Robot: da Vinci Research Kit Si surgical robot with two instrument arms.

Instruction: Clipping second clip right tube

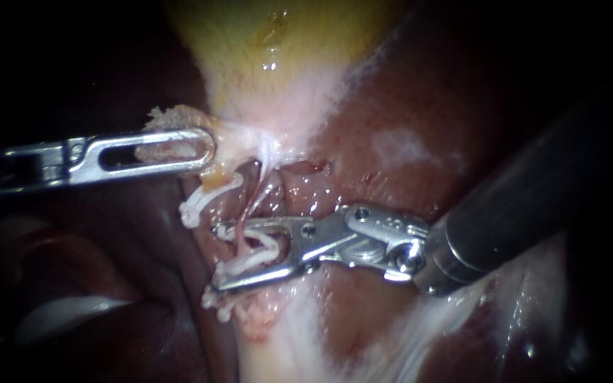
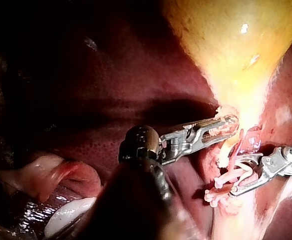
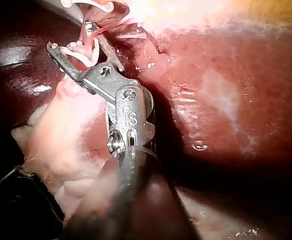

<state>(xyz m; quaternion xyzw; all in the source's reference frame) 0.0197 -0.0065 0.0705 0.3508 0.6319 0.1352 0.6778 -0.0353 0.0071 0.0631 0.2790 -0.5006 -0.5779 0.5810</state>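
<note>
The right instrument (image 1: 214,257) is the nearer of the two; its dark shaft comes in from the right over the liver (image 1: 406,128), and its hand points leftward, close to level. The hand stands wide, with a white clip (image 1: 260,245) seated in it, one leg along each jaw; it holds the clip but has not yet pressed it.

The right tube (image 1: 250,206), thin and reddish, runs down from the gallbladder's neck and passes between the two jaws; in the endoscope view its long axis is near upright, so it crosses the hand almost squarely. It lies inside the opening, nearer the tips than the hinge; both tips seem to reach past it, so I judge the closing turns on keeping that square crossing.

A lower clip (image 1: 221,306) shows just under the lower jaw; I cannot tell which tube it sits on.

Farther off, the left instrument (image 1: 207,150) comes in level from the left; its hand is closed flat on pale tissue (image 1: 168,150) beside the neck, apart from the right hand. Beyond lies the yellow gallbladder (image 1: 278,42).
</note>
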